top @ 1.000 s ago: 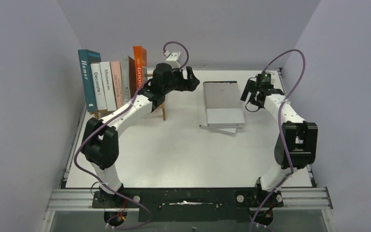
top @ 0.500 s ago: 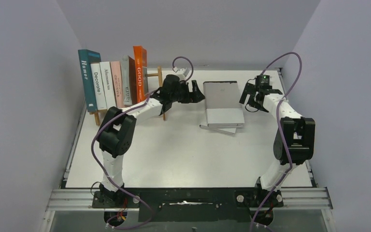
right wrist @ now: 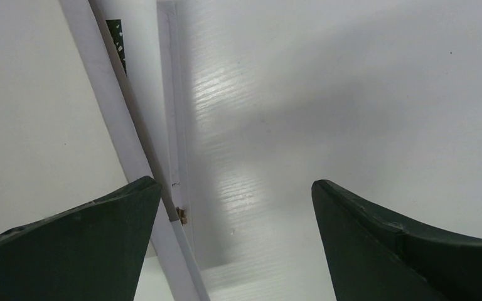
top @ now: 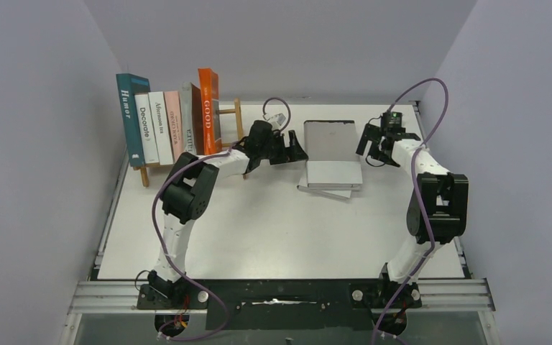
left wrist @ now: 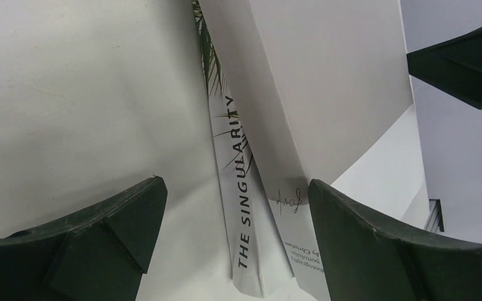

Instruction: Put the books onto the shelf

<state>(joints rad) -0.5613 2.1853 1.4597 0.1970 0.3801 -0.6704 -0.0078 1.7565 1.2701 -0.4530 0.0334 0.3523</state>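
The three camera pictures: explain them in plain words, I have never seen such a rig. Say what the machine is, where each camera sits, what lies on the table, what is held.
Two white-and-black robot arms are bolted at the near edge of a white table, each ending in a two-finger gripper. The wide picture looks down from above and behind them. The other two come from cameras on the wrists; the dark wedges there are each gripper's own fingers. At the back left, a row of upright books stands on a small light-brown wooden shelf. In the middle, a pale grey book lies flat on a white book with palm leaves by its spine. The left gripper and the right gripper sit either side of that stack, both open. Nothing is held.
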